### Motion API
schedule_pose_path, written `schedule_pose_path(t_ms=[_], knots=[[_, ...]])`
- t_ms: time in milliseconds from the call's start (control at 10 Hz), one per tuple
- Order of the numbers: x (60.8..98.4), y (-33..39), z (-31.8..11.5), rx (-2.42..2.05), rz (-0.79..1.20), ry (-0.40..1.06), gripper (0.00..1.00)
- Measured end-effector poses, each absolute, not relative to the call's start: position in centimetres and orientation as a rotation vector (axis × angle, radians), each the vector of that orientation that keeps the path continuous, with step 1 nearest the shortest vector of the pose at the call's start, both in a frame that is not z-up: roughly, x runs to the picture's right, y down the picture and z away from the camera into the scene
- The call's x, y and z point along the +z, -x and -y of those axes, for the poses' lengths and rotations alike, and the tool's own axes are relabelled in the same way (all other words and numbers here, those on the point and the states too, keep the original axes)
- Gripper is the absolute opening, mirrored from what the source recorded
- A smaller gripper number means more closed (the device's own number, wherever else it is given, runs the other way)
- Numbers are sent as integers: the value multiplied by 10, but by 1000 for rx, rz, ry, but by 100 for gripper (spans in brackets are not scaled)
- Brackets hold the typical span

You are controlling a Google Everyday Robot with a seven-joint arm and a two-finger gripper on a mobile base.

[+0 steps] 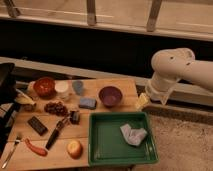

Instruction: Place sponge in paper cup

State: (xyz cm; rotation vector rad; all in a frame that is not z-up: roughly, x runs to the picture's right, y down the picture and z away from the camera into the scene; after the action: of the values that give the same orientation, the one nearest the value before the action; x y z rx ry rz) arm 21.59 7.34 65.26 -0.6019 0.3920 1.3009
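The blue sponge lies on the wooden table, just left of the purple bowl and to the near right of the white paper cup. The gripper hangs at the table's right edge, beyond the green tray; I cannot tell whether it is spread or closed.

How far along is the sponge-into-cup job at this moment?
Done: nothing yet. The sponge lies on the table beside the purple bowl, outside the paper cup. In hand: the gripper hangs by the table's right edge, well apart from the sponge. Left: reaching, grasping, carrying to the cup, and releasing.
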Motion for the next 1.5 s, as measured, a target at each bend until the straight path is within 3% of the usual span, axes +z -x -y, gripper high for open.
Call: schedule_pose_path(t_ms=[500, 1000, 1500], knots=[[695, -145, -41, 1294, -282, 664, 80], [732, -48, -26, 1451, -14, 679, 80], [735, -48, -28, 1450, -28, 676, 80]])
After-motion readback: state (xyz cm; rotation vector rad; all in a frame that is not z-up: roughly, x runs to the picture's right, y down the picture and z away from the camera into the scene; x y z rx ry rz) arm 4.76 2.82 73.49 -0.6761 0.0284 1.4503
